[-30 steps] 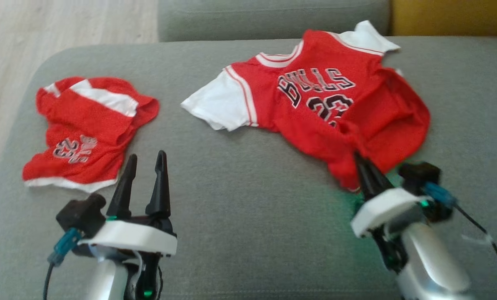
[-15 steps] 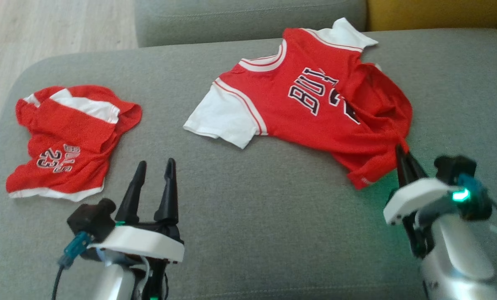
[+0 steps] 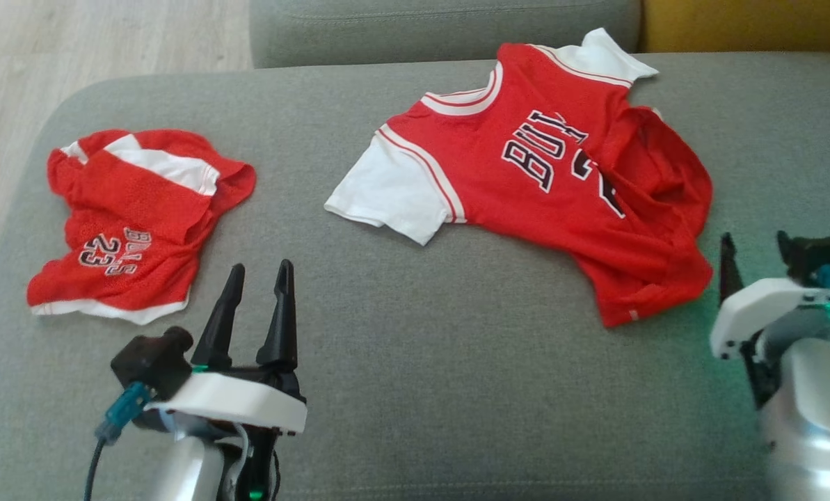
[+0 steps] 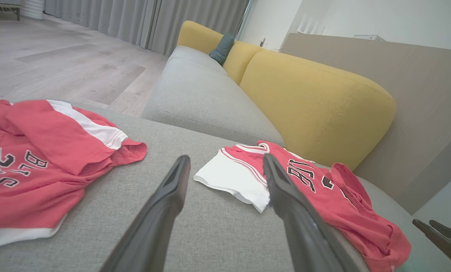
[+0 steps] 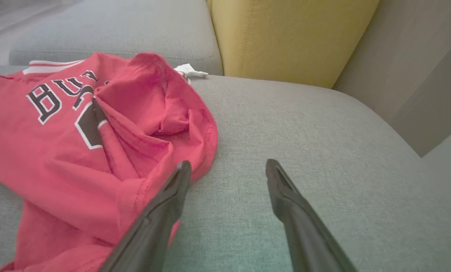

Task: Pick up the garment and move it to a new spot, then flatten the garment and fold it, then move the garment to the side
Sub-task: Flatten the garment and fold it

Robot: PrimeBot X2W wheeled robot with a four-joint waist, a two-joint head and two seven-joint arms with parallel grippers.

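Jersey [image 3: 526, 181]: let go just now, lying front-up at 1 o'clock on cushion [image 3: 415, 390], hem side at 3 o'clock bunched and folded over. Reads as move step done; flattening next, judging by that rumple. Far sleeve close to cushion's back edge at 12 o'clock, little slack there. Plenty of bare grey at 6 o'clock and 3 o'clock for spreading. Shorts [image 3: 136, 223] at 9 o'clock, near rounded left edge, well apart. Right tool [image 5: 228, 166]: clamped on hem a second ago, now spread wide, empty, just beside hem. Left tool [image 3: 261, 268]: spread wide, empty, at 7 o'clock.
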